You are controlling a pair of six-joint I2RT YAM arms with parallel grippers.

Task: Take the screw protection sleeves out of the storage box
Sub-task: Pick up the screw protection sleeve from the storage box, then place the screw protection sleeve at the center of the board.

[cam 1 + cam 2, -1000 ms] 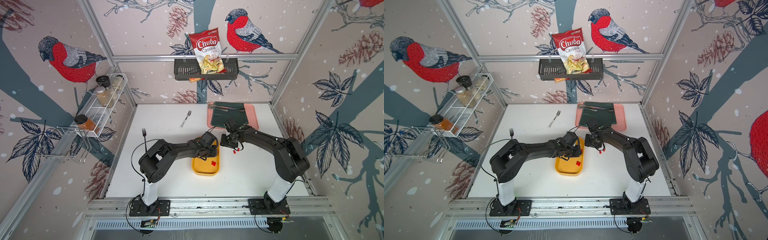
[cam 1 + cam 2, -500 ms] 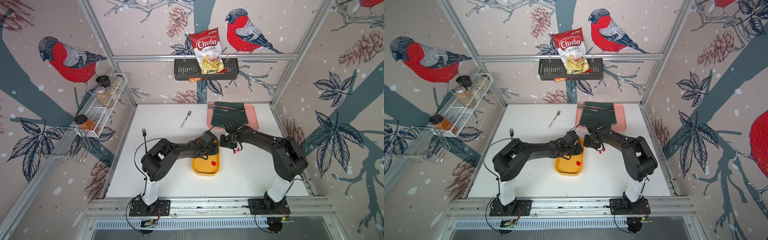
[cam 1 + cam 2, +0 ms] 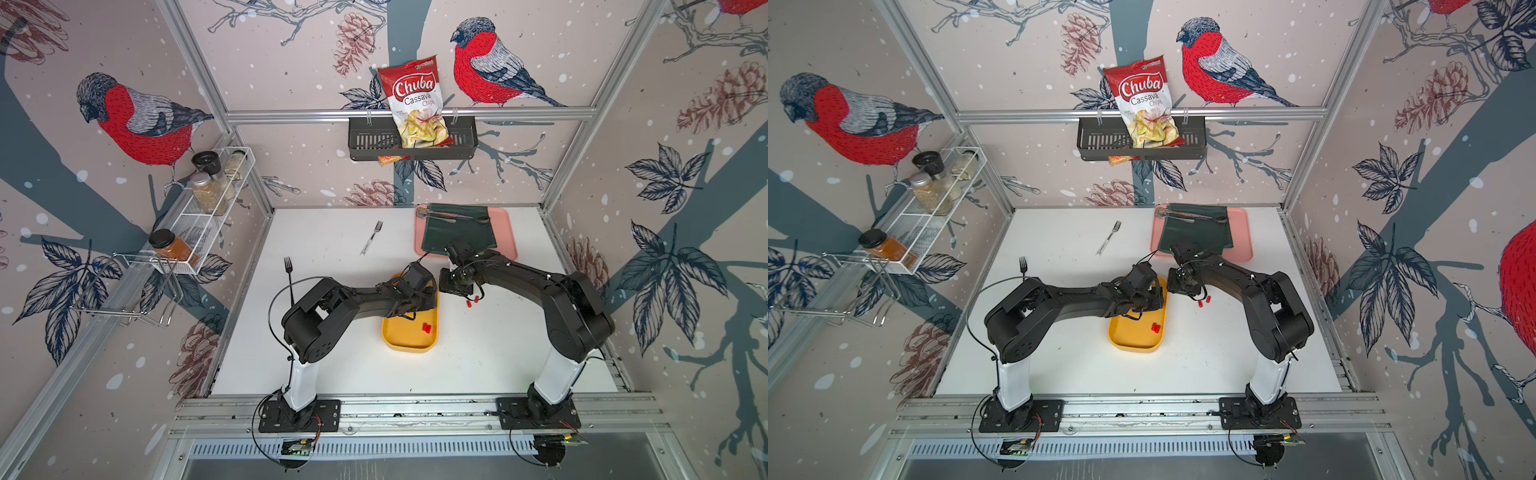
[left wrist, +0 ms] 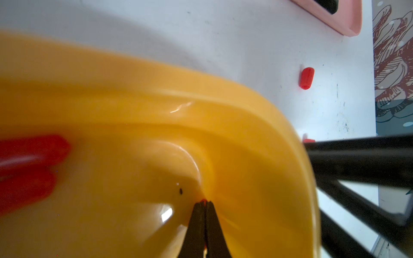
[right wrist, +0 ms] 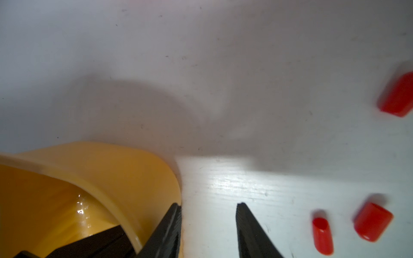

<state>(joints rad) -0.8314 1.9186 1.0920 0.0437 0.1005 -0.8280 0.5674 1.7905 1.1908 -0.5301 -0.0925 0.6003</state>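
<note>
The left gripper [image 4: 203,204] is pressing its jaws fully together, low in a rounded corner of the storage box [image 3: 401,337]. Taking a clock face over the box in a top view, with 12 at the back wall, that corner is lying at about 1 o'clock. A speck of red is showing right at the tips, but I cannot tell whether a sleeve is pinched there. The right gripper [image 5: 209,204] is standing partly open just outside the same corner. One finger is touching the box's outer wall, the other is resting near the table [image 5: 223,67], and only bare table is lying between them.

Of the screw protection sleeves [image 3: 427,328], two are lying together inside the box, toward 4 o'clock from its middle. Three more are resting on the table at about 2 o'clock from the box, near the right gripper.

Several things could be going wrong here:
- **Slip:** thin tips on a tiny round cap against a curved wall are likely to be gripping poorly, so the cap may squirt free.
- **Box shift:** tips wedged in the corner could drag the light box upward, and the right finger leaning on the wall could nudge it and roll the remaining pair.
- **Collision:** the two grippers are working very close together, so a careless lift risks a clash.
</note>
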